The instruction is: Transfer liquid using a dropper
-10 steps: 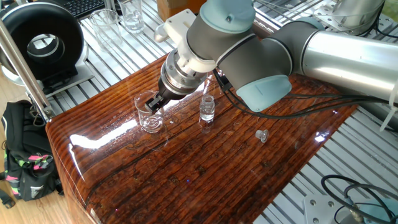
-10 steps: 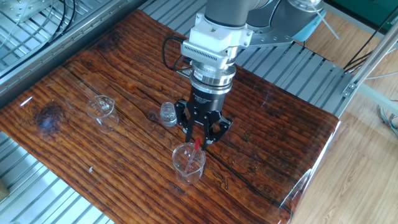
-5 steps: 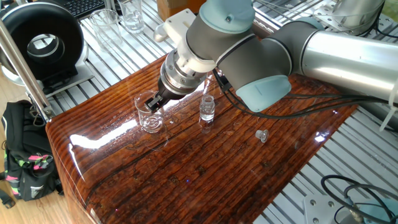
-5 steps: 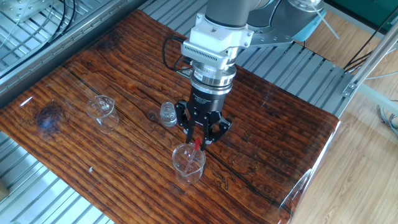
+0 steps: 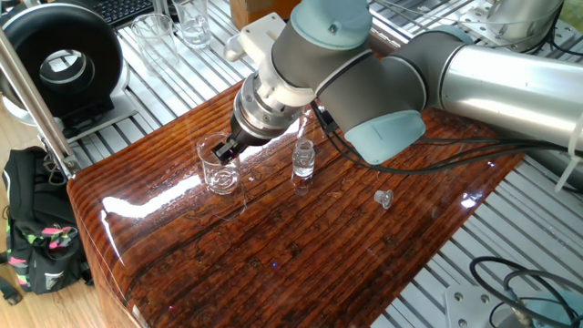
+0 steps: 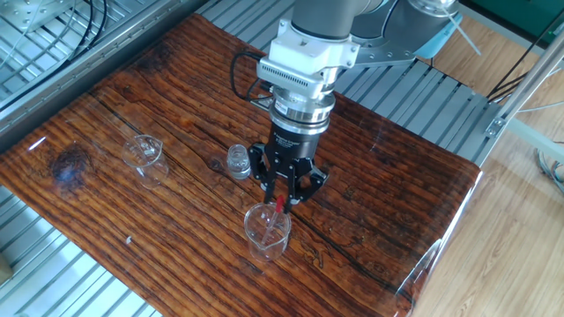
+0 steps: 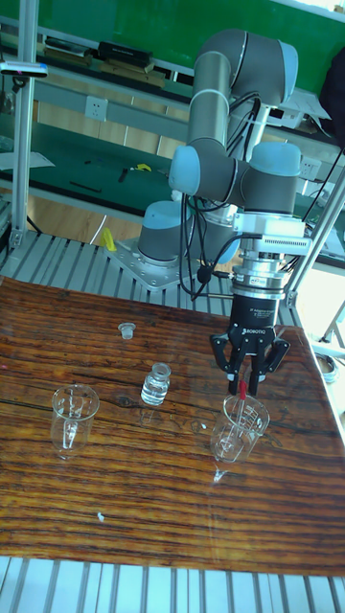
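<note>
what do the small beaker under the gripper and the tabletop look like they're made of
Small clear beaker: looks like glass, or possibly clear plastic; see-through with bright rim glints. Dark brown tabletop: appears to be wood grain under a glossy coating, judging by its streaked pattern and sharp reflections.

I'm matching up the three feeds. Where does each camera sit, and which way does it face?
One fixed view: high at a table corner, looking down; elbow and wrist fill the top, gripper over a beaker.
The other fixed view: high on the opposite side; wrist and gripper holding the dropper.
Tall fixed view: lower, facing the robot's base; whole arm.
All three show the vial.
</note>
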